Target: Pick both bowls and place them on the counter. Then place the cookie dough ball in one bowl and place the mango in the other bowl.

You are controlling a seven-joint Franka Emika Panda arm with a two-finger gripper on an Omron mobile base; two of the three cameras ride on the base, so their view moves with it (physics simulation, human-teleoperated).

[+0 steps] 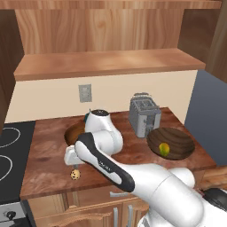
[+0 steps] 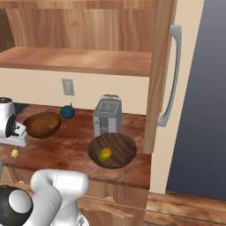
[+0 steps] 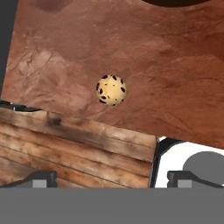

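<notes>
Claw (image 3: 111, 178) hangs above the front part of the worktop (image 1: 48, 150), jaws spread to full width and holding nothing. Both dark fingertips (image 3: 37, 178) show at the bottom of the hand view, well apart from each other.

Dough ball (image 3: 111, 89) lies on the worktop, near its front edge and clear of both bowls. In the hand view it sits between the lines of the two fingertips, farther out along the claw's line of sight, and no fingertip touches it. In the left base view the ball (image 1: 76, 174) lies just below the white hand.

Deep bowl (image 2: 42, 124) stands upright on the worktop behind the ball, partly hidden by the arm in the left base view. Shallow bowl (image 1: 171, 142) stands upright toward the right end of the worktop, in front of the toaster (image 1: 144, 115). Mango (image 1: 164, 149) rests inside the shallow bowl.

Teal round item (image 2: 67, 111) sits on the worktop behind the deep bowl, near the wall.
</notes>
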